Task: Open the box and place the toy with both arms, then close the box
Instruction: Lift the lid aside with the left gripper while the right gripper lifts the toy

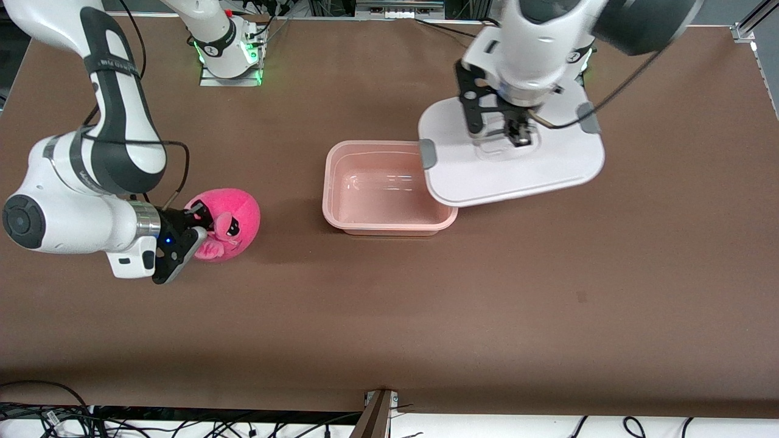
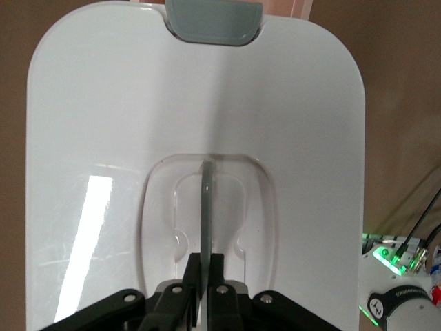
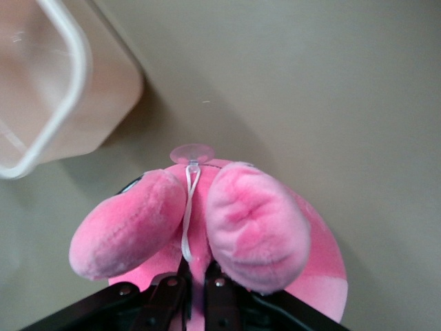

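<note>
The translucent pinkish plastic tub (image 1: 389, 188) sits open near the middle of the brown table (image 1: 548, 292). The left gripper (image 1: 517, 131) is pinched tight on the clear central handle (image 2: 207, 207) of the white lid (image 1: 517, 164) with grey side clips, holding the lid above the tub's edge toward the left arm's end, one corner overhanging the tub. The hot-pink egg-shaped plush toy (image 1: 228, 222) with black angry eyes (a small clear suction cup (image 3: 191, 153) on a white string at its top) hangs above the table toward the right arm's end, well apart from the tub. The right gripper (image 1: 198, 234) has its fingers closed together at the toy's top, apparently between its two pink ears (image 3: 258, 224).
</note>
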Motion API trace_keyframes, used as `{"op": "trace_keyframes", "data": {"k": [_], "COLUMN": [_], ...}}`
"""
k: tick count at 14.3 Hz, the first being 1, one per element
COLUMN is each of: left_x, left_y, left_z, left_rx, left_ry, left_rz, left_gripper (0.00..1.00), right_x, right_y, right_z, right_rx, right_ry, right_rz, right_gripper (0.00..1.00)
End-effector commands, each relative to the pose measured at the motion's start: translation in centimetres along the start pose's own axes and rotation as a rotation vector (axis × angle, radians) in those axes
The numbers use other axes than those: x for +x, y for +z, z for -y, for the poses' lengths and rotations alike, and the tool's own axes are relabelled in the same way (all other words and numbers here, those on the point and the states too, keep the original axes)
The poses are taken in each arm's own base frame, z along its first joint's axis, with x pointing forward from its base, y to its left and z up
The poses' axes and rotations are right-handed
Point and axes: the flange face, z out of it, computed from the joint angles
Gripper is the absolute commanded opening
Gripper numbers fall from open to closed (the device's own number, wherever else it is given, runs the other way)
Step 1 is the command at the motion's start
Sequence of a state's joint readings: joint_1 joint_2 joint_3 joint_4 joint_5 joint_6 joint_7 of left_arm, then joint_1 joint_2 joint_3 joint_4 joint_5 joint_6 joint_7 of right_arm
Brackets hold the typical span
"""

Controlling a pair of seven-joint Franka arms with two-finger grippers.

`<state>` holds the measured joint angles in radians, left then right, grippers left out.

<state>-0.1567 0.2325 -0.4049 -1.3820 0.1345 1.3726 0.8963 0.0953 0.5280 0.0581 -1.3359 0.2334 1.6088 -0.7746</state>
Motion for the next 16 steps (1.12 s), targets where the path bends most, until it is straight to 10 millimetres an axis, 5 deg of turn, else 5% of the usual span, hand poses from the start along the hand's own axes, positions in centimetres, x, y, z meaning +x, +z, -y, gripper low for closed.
{"op": "trace_keyframes", "data": {"k": [1,4,8,12,16], "left_x": [-5.1,-9.1,-9.0,-9.0,-8.7], "left_y": [-0.2,1.2,4.8,6.3,6.6], "left_z": [3.0,5.6,8.6,9.6,9.7], "left_rx": [-0.03,-0.052,-0.07,-0.093,-0.088], "left_ry": [0.128,0.14,0.137,0.134,0.13], "left_rz": [-0.018,-0.029,-0.016,-0.011,-0.002], "left_gripper": [0.0,0.0,0.0,0.0,0.0], "right_x": [2.1,4.5,8.9,12.3,14.5], "right_y": [-0.9,-1.7,1.0,2.1,3.4], "right_z": [3.5,8.3,16.1,22.7,26.9], "right_rx": [0.041,0.016,-0.063,-0.158,-0.233], "right_ry": [-0.094,-0.179,-0.305,-0.357,-0.363], "right_rz": [0.023,0.032,0.145,0.177,0.177], "right_gripper": [0.0,0.0,0.0,0.0,0.0]}}
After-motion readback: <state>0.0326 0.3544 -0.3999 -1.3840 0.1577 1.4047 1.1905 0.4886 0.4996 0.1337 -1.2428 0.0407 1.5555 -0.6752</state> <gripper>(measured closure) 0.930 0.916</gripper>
